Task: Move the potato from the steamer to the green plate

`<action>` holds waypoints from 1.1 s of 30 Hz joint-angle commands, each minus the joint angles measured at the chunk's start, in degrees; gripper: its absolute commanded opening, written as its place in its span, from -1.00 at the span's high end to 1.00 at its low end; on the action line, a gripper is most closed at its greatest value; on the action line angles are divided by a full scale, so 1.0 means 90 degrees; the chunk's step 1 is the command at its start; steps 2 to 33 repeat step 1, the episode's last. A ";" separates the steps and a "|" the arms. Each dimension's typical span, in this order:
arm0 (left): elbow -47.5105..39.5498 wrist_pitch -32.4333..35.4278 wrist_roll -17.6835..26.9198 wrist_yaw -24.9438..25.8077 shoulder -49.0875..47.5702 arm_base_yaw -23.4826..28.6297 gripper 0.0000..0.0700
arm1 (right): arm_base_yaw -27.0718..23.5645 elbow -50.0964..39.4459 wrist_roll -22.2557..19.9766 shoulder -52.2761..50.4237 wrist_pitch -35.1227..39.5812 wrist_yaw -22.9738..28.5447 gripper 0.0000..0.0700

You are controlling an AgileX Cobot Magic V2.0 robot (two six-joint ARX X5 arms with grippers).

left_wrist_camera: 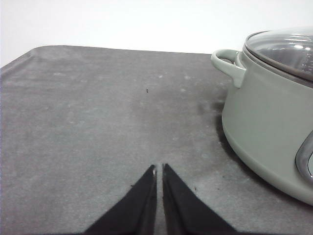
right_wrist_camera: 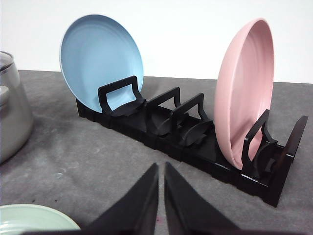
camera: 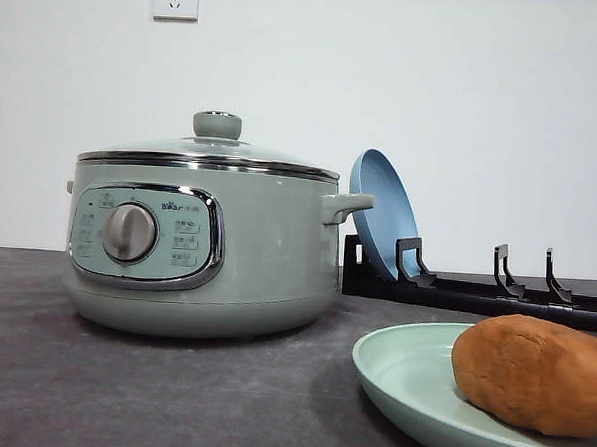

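The left claw (left_wrist_camera: 159,169) is hovering low over the bare grey counter (left_wrist_camera: 98,122), its tips pressed almost together and gripping nothing. The steamer (left_wrist_camera: 269,127) is standing beside it, farther off, with its lid on. The right claw (right_wrist_camera: 161,168) is likewise narrowed to a slit and empty. Just beside it the green plate (right_wrist_camera: 29,220) is lying flat; in the front view the potato (camera: 536,374) is resting on that plate (camera: 401,374). Beyond the right claw, a black rack (right_wrist_camera: 195,142) is holding a blue plate (right_wrist_camera: 100,63) and a pink plate (right_wrist_camera: 242,88) upright.
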 commanded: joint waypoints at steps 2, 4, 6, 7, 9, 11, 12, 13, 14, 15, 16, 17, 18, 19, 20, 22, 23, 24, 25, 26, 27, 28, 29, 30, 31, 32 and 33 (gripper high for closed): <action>-0.0129 -0.0039 -0.0014 -0.0017 -0.0002 -0.0005 0.95 | 0.0007 -0.0027 -0.0051 -0.0015 0.0090 -0.0002 0.97; -0.0129 -0.0039 -0.0014 -0.0017 -0.0002 -0.0005 0.95 | 0.0007 -0.0027 -0.0051 -0.0015 0.0090 -0.0002 0.97; -0.0129 -0.0039 -0.0014 -0.0017 -0.0002 -0.0005 0.95 | 0.0007 -0.0027 -0.0051 -0.0015 0.0090 -0.0002 0.97; -0.0129 -0.0039 -0.0014 -0.0017 -0.0002 -0.0005 0.95 | 0.0007 -0.0027 -0.0051 -0.0015 0.0090 -0.0002 0.97; -0.0129 -0.0039 -0.0014 -0.0017 -0.0002 -0.0005 0.95 | 0.0007 -0.0027 -0.0051 -0.0015 0.0090 -0.0002 0.97; -0.0129 -0.0039 -0.0014 -0.0017 -0.0002 -0.0005 0.95 | 0.0007 -0.0027 -0.0051 -0.0015 0.0090 -0.0002 0.97; -0.0129 -0.0039 -0.0014 -0.0017 -0.0002 -0.0005 0.95 | 0.0007 -0.0027 -0.0051 -0.0015 0.0090 -0.0002 0.97; -0.0129 -0.0039 -0.0014 -0.0017 -0.0002 -0.0005 0.95 | 0.0007 -0.0027 -0.0051 -0.0015 0.0090 -0.0002 0.97; -0.0129 -0.0039 -0.0014 -0.0017 -0.0002 -0.0005 0.95 | 0.0007 -0.0027 -0.0051 -0.0015 0.0090 -0.0002 0.97; -0.0129 -0.0039 -0.0014 -0.0017 -0.0002 -0.0005 0.95 | 0.0007 -0.0027 -0.0051 -0.0015 0.0090 -0.0002 0.97; -0.0129 -0.0039 -0.0014 -0.0017 -0.0002 -0.0005 0.95 | 0.0007 -0.0027 -0.0051 -0.0015 0.0090 -0.0002 0.97; -0.0129 -0.0039 -0.0014 -0.0017 -0.0002 -0.0005 0.95 | 0.0007 -0.0027 -0.0051 -0.0015 0.0090 -0.0002 0.97; -0.0129 -0.0039 -0.0014 -0.0017 -0.0002 -0.0005 0.95 | 0.0007 -0.0027 -0.0051 -0.0015 0.0090 -0.0002 0.97; -0.0129 -0.0039 -0.0014 -0.0017 -0.0002 -0.0005 0.95 | 0.0007 -0.0027 -0.0051 -0.0015 0.0090 -0.0002 0.97; -0.0129 -0.0039 -0.0014 -0.0017 -0.0002 -0.0005 0.95 | 0.0007 -0.0027 -0.0051 -0.0015 0.0090 -0.0002 0.97; -0.0129 -0.0039 -0.0014 -0.0017 -0.0002 -0.0005 0.95 | 0.0007 -0.0027 -0.0051 -0.0015 0.0090 -0.0002 0.97; -0.0129 -0.0039 -0.0014 -0.0017 -0.0002 -0.0005 0.95 | 0.0007 -0.0027 -0.0051 -0.0015 0.0090 -0.0002 0.97; -0.0129 -0.0039 -0.0014 -0.0017 -0.0002 -0.0005 0.95 | 0.0007 -0.0027 -0.0051 -0.0015 0.0090 -0.0002 0.97; -0.0129 -0.0039 -0.0014 -0.0017 -0.0002 -0.0005 0.95 | 0.0007 -0.0027 -0.0051 -0.0015 0.0090 -0.0002 0.97; -0.0129 -0.0039 -0.0014 -0.0017 -0.0002 -0.0005 0.95 | 0.0007 -0.0027 -0.0051 -0.0015 0.0090 -0.0002 0.97; -0.0129 -0.0039 -0.0014 -0.0017 -0.0002 -0.0005 0.95 | 0.0007 -0.0027 -0.0051 -0.0015 0.0090 -0.0002 0.97; -0.0129 -0.0039 -0.0014 -0.0017 -0.0002 -0.0005 0.95 | 0.0007 -0.0027 -0.0051 -0.0015 0.0090 -0.0002 0.97; -0.0129 -0.0039 -0.0014 -0.0017 -0.0002 -0.0005 0.95 | 0.0007 -0.0027 -0.0051 -0.0015 0.0090 -0.0002 0.97; -0.0129 -0.0039 -0.0014 -0.0017 -0.0002 -0.0005 0.95 | 0.0007 -0.0027 -0.0051 -0.0015 0.0090 -0.0002 0.97; -0.0129 -0.0039 -0.0014 -0.0017 -0.0002 -0.0005 0.95 | 0.0007 -0.0027 -0.0051 -0.0015 0.0090 -0.0002 0.97; -0.0129 -0.0039 -0.0014 -0.0017 -0.0002 -0.0005 0.95 | 0.0007 -0.0027 -0.0051 -0.0015 0.0090 -0.0002 0.97; -0.0129 -0.0039 -0.0014 -0.0017 -0.0002 -0.0005 0.95 | 0.0007 -0.0027 -0.0051 -0.0015 0.0090 -0.0002 0.97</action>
